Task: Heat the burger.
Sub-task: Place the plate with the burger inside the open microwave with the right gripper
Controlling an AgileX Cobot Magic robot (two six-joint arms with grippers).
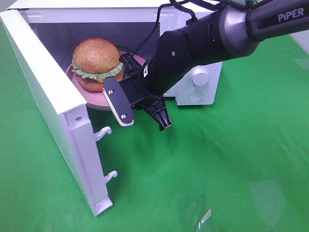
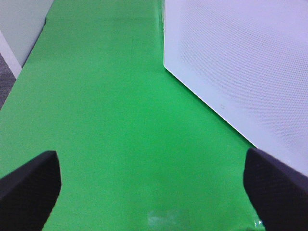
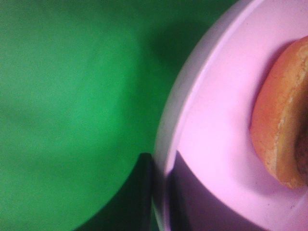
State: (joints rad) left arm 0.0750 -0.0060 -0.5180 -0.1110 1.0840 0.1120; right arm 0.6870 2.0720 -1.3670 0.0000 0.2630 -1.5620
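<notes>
Your right gripper (image 3: 157, 197) is pinched shut on the smooth round rim of the pink plate (image 1: 98, 100). Its wrist view shows that rim and a matte bun edge. The high view shows the whole burger (image 1: 96, 62), with glossy bun and frilly lettuce, on the plate inside the boxy white microwave (image 1: 42, 82). Your left gripper (image 2: 154, 187) stands wide open over green cloth (image 2: 115, 115).

Bright green cloth (image 1: 241, 164) covers the worktop (image 1: 58, 212), evenly lit; faint sheen (image 1: 268, 195) near its front edge; past one edge, a pale wall (image 2: 21, 24) and grey floor (image 2: 6, 79).
</notes>
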